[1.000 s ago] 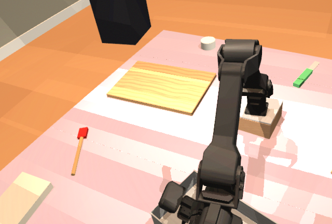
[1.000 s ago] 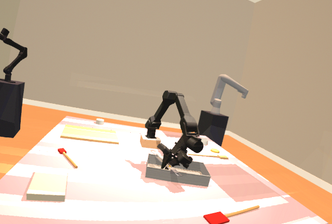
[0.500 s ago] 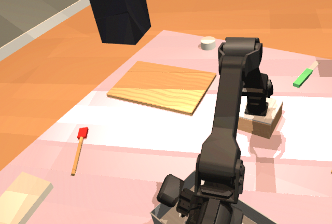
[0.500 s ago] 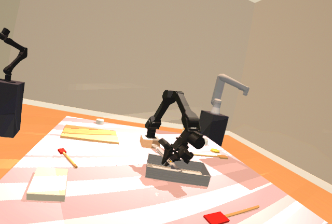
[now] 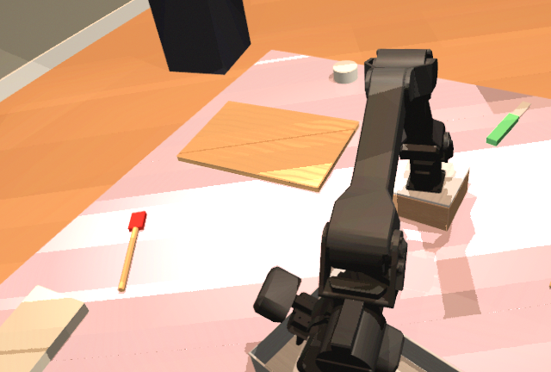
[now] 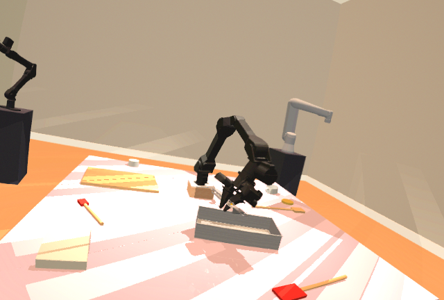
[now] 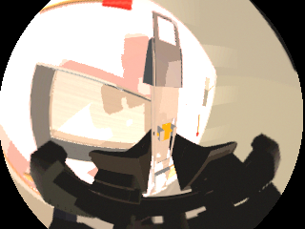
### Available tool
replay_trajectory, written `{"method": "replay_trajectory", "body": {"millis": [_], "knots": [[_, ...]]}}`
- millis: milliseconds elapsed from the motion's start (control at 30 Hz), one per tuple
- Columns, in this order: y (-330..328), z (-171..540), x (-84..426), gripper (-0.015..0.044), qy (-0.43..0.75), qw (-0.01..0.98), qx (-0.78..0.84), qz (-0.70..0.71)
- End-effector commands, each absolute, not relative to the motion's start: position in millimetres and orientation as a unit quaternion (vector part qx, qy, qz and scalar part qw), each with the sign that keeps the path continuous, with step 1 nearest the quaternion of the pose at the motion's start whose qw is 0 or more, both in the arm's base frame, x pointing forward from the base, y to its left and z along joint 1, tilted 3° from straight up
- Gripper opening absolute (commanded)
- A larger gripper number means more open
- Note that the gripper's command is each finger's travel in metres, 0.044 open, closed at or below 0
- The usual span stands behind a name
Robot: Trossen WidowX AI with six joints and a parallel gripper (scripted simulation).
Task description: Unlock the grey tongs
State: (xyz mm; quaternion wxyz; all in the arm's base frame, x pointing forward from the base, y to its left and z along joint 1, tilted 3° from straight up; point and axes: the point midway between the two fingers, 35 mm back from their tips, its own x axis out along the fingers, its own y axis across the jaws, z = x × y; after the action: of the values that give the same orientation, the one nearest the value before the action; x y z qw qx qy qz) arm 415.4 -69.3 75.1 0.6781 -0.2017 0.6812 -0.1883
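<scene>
The gripper (image 6: pixel 225 207) (image 7: pixel 163 135) is shut on the grey tongs (image 6: pixel 237 208) (image 7: pixel 167 73). In the wrist view the tongs run lengthwise between the fingers, with their arms close together, a small orange part by the fingertips and a rectangular outline at the far end. Whether they are locked cannot be told. In the exterior view they are held slanted, above the rear side of the roasting tin (image 5: pixel 272 340) (image 6: pixel 236 237) (image 7: pixel 40 105). The arm hides them in the top view. The wooden board (image 5: pixel 267 150) (image 6: pixel 118 182) lies flat with nothing on it.
A red-headed tool (image 5: pixel 137 220) (image 6: pixel 82 201) and a beige block (image 5: pixel 40 327) (image 6: pixel 62 251) lie on the tin's board side. A pale cylinder (image 5: pixel 344 73) (image 6: pixel 133 162) stands behind the board. A green-handled knife (image 5: pixel 503 129) lies beyond the arm's base. Another red-headed tool (image 6: pixel 289 292) lies near the front.
</scene>
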Motion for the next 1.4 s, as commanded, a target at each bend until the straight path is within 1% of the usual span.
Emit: {"method": "replay_trajectory", "body": {"millis": [0,567,1000,1367], "knots": [[-70.4,78.4,415.8,-0.015,0.682,0.685,-0.179,-0.185],[-71.8,76.9,414.8,-0.015,0.699,0.705,0.066,-0.105],[-74.6,73.4,413.3,-0.015,0.702,0.702,0.065,-0.106],[-139.5,79.4,393.3,-0.015,0.692,0.695,0.112,-0.157]]}}
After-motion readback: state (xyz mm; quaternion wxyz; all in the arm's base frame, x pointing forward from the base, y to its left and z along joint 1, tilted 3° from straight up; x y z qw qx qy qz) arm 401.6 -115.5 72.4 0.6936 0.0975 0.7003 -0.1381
